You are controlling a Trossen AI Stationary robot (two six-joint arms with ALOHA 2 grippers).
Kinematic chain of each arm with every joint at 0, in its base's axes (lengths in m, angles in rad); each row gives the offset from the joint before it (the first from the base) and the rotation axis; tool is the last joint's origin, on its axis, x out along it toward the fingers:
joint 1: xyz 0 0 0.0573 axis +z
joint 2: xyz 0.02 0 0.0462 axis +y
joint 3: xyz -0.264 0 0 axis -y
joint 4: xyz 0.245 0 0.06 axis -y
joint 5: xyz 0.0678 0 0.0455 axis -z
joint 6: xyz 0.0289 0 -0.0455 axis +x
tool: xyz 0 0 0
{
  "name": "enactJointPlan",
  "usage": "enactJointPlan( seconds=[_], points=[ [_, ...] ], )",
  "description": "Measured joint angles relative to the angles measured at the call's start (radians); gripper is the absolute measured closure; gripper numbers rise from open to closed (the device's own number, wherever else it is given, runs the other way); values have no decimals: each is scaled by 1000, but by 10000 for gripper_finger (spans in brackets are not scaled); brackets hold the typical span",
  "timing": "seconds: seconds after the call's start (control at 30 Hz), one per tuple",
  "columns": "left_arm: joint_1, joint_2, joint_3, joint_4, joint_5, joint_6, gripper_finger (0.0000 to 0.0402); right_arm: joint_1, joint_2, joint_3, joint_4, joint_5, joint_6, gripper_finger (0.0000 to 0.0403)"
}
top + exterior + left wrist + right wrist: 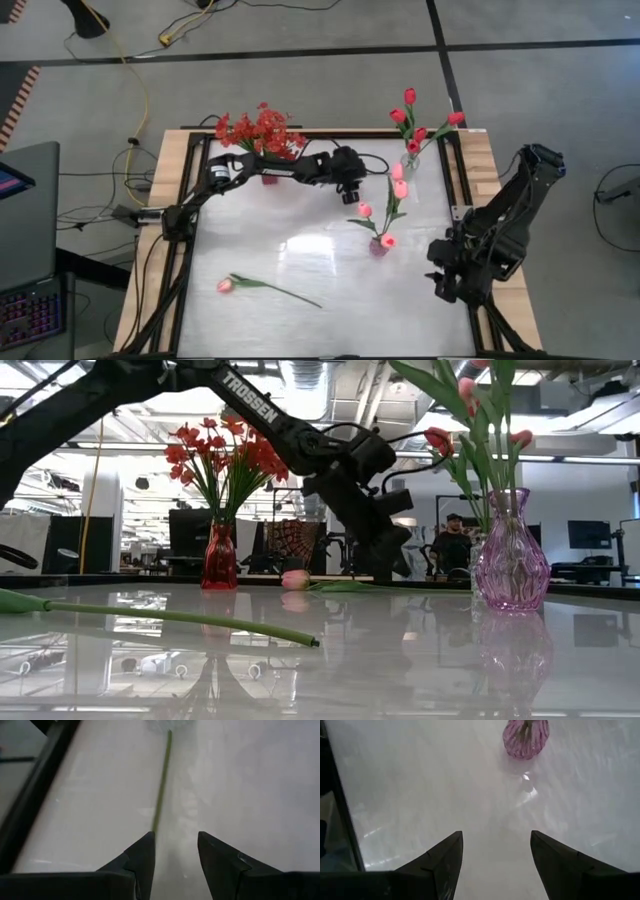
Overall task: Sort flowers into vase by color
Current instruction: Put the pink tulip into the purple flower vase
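Lower left of the high view, one pink tulip (226,286) lies flat on the table (300,330), stem trailing right. Looks light and floppy, thin slick stem, so I'd pinch mid-stem, not the bloom. Right gripper (445,283) waits at the right edge, fingers spread, empty. Mid-frame sits the pink vase (379,245). Up top, the left gripper (349,190) hovers, spread, a green stem (161,790) just ahead, its bloom cut off. Red spray (255,128) upper left.
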Motion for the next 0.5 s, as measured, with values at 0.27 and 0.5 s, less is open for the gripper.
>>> enactJointPlan(
  seconds=[0.27,0.5],
  points=[
    [28,-1,14,-61,90,-105,265,0,0,0,-25,-14,-12,143],
    [27,-91,16,-217,88,-108,265,-1,0,0,-23,-14,-26,143]
  ],
)
